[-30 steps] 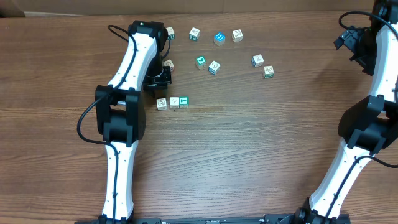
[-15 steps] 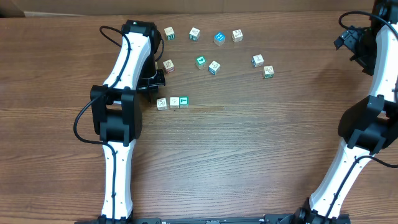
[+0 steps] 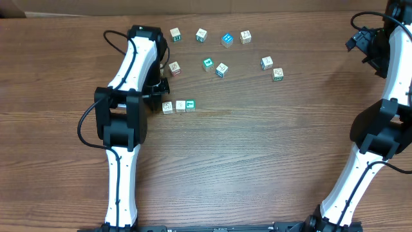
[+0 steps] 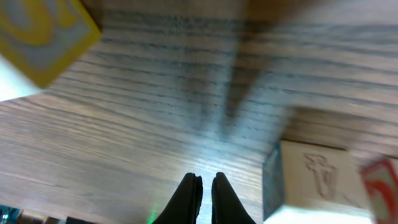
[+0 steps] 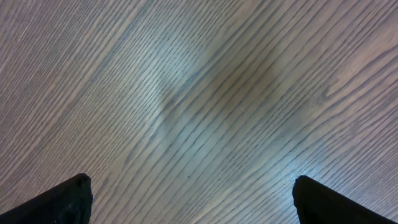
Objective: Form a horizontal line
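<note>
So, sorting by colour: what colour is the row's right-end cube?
The end cube is teal green; overhead view.

I see a brown wood-grain table (image 3: 270, 161). Near the top of the overhead frame, four loose cubes sit spaced in a row: a pale cube (image 3: 175, 33), a white cube (image 3: 201, 35), a blue cube (image 3: 226, 40) and a tan cube (image 3: 245, 37). Lower down, a teal cube (image 3: 207, 64) lies just beside a white-faced cube (image 3: 221, 69). Right of those, a right-hand pair (image 3: 266, 62) sits close together.
</note>
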Tool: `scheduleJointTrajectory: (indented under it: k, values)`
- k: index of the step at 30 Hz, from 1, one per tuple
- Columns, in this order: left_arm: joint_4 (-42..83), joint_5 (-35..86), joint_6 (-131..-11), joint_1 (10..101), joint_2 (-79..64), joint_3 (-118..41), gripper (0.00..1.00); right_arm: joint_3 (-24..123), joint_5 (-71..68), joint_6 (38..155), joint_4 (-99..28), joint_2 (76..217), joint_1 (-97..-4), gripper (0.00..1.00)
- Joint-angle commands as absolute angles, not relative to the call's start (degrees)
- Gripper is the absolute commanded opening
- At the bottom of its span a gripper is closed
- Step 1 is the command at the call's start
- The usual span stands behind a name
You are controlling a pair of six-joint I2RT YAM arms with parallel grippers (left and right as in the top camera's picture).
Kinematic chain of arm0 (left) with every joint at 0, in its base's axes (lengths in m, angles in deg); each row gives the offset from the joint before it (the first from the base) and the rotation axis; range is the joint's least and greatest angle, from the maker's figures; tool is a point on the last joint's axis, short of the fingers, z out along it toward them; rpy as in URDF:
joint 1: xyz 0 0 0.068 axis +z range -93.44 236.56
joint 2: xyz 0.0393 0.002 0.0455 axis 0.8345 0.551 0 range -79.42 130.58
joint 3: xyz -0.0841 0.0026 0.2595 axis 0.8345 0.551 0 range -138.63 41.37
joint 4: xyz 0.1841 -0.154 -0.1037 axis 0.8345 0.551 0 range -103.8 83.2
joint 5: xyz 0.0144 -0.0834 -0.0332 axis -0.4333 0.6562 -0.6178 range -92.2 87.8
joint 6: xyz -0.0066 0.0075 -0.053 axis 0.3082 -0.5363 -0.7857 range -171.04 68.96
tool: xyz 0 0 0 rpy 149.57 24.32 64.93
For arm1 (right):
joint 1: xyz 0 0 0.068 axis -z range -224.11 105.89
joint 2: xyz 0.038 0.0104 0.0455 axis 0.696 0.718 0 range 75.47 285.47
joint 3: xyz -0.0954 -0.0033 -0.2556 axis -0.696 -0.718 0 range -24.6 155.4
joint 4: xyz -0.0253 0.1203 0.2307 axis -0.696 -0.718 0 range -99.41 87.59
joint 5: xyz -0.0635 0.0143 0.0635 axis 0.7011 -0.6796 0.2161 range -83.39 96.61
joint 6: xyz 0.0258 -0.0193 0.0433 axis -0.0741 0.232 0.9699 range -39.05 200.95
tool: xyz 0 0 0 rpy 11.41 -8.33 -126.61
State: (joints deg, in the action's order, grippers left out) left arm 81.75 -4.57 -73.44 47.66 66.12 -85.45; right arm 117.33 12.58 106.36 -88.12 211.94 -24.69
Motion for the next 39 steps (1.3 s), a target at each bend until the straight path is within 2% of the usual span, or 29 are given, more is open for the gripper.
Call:
scheduleJointTrajectory:
  k: [1, 19, 24, 28, 31, 39]
  values:
    - [80.7, -3.8, -74.7, 47.5, 67.2, -83.1, 0.05, 117.2, 12.7, 106.2, -88.0, 211.0, -24.5, 1.00]
    - [76.9, 0.9, -74.7, 47.2, 67.2, -80.6, 0.04, 117.2, 12.7, 106.2, -88.0, 211.0, -24.5, 1.00]
    - [75.5, 0.9, -74.6, 47.2, 67.2, -80.6, 0.10, 117.1, 12.7, 106.2, -88.0, 211.0, -24.5, 1.00]
    - [76.0, 0.8, -73.9, 47.2, 67.2, -80.6, 0.04, 117.2, 12.7, 106.2, -88.0, 211.0, -24.5, 1.00]
    - [76.3, 0.6, -73.3, 47.2, 67.2, -80.6, 0.04, 117.2, 12.7, 106.2, -88.0, 211.0, -24.5, 1.00]
    - [75.8, 0.8, -74.8, 47.2, 67.2, -80.6, 0.12, 117.1, 12.7, 106.2, -88.0, 211.0, -24.5, 1.00]
